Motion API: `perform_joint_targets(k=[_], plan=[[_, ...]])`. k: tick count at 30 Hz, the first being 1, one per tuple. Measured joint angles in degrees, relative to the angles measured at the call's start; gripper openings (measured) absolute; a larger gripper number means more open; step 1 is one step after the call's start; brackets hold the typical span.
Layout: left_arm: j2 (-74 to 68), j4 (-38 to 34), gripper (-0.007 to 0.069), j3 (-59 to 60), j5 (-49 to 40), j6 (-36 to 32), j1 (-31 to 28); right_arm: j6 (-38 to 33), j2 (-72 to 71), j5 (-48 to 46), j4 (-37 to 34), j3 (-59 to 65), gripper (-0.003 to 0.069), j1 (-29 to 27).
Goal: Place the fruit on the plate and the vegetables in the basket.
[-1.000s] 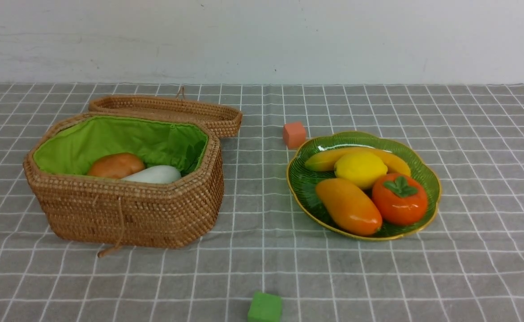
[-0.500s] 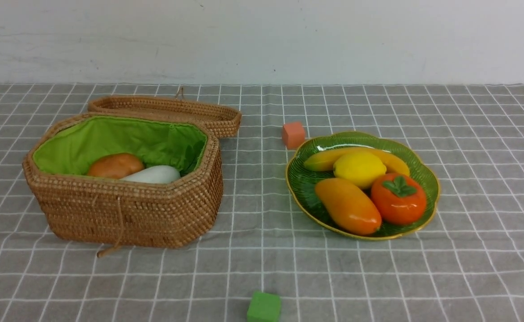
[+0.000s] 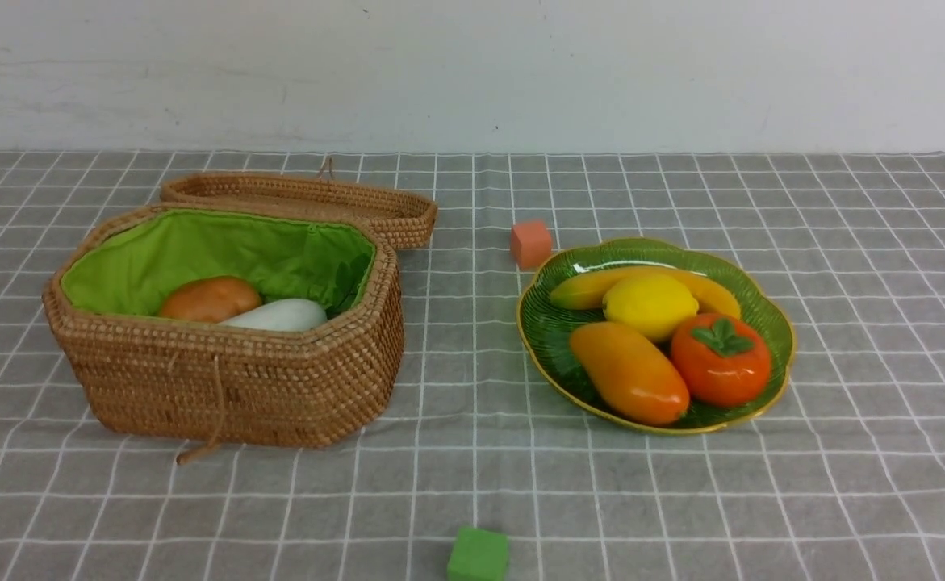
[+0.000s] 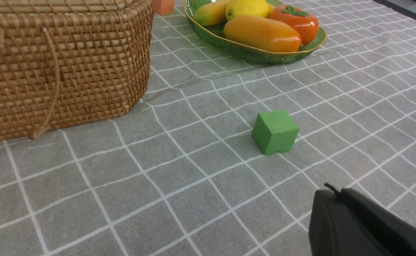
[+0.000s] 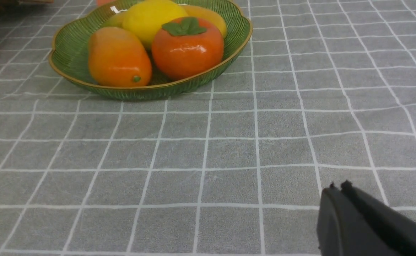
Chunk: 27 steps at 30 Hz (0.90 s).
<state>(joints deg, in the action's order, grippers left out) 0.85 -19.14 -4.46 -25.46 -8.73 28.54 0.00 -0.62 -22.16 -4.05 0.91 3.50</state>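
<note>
The green plate (image 3: pixel 771 323) with its gold rim lies right of centre and holds the fruit: a banana (image 3: pixel 593 284), a lemon (image 3: pixel 650 305), a mango (image 3: pixel 628 373) and a persimmon (image 3: pixel 721 358). The open wicker basket (image 3: pixel 238 387) stands on the left with a potato (image 3: pixel 208 298) and a white radish (image 3: pixel 278 315) on its green lining; no eggplant shows. Neither arm appears in the front view. My left gripper (image 4: pixel 332 192) is shut and empty, low over the cloth near the green cube. My right gripper (image 5: pixel 337 187) is shut and empty, well short of the plate (image 5: pixel 69 46).
A small orange cube (image 3: pixel 530 243) sits just behind the plate's left rim. A small green cube (image 3: pixel 478 554) lies at the front centre of the cloth (image 3: pixel 843 484), also near my left gripper as the green cube (image 4: pixel 274 131). The basket's lid (image 3: pixel 303 202) rests open behind it.
None of the objects has moved. The picture shifts by a pixel or two between frames, nothing more.
</note>
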Motion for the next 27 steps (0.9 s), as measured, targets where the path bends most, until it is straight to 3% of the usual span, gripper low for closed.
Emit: perform_joint_targets(k=[12,15,19,21,25,27], plan=[[0.00,0.09,-0.0009,0.05,0.11,-0.05,0.00,0.00,0.00,0.04,0.00,0.00,-0.0008,0.00],[0.05,3.13,-0.0010,0.66,3.21,0.17,-0.82,0.00,0.00,0.04,0.00,0.00,-0.0007,0.00],[0.05,7.92,-0.0010,2.35,13.17,6.27,-9.26,0.00,0.00,0.04,0.00,0.00,-0.0004,0.00],[0.05,11.48,-0.0013,3.24,17.75,12.88,-17.41,0.00,0.00,0.04,0.00,0.00,-0.0002,0.00],[0.05,14.70,-0.0013,5.43,17.60,20.73,-23.51,0.00,0.00,0.04,0.05,0.00,0.0000,0.00],[0.05,16.39,-0.0013,5.77,10.17,24.11,-25.40,0.00,0.00,0.04,0.05,0.00,0.0003,0.00]])
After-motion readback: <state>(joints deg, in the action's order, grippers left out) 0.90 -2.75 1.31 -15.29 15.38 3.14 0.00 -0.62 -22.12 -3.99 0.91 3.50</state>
